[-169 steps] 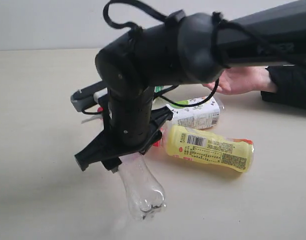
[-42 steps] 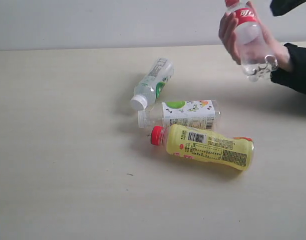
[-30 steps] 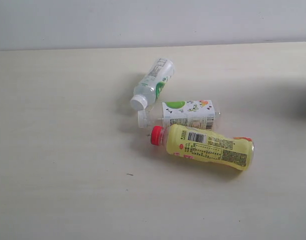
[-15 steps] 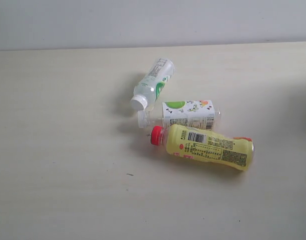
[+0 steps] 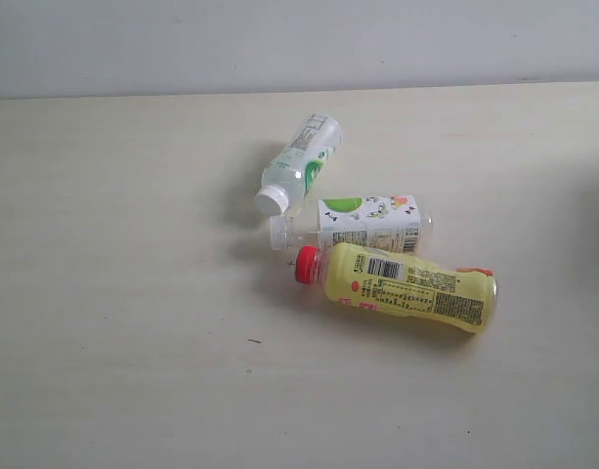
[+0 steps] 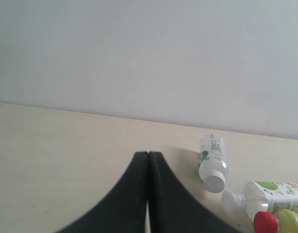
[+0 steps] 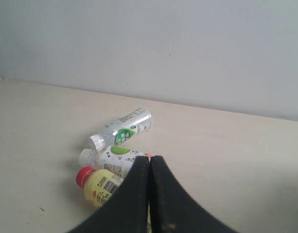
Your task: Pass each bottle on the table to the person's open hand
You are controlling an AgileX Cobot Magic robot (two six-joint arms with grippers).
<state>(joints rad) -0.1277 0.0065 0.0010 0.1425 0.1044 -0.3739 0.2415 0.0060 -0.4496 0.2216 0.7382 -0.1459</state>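
The nearest bottle (image 5: 406, 287) lies on its side on the bench (image 5: 104, 293), ahead of the right end effector (image 7: 149, 158) and partly hidden behind it. The middle bottle (image 5: 363, 225) lies just beyond, alongside it. The farthest bottle (image 5: 301, 161) lies behind both, angled away, its cap end near the middle bottle's. All three lie ahead of the left end effector (image 6: 148, 155), off to one side and apart from it.

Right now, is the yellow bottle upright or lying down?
Lying down. The yellow bottle rests lengthwise on the table, its red cap pointing sideways toward the exterior view's left, not up.
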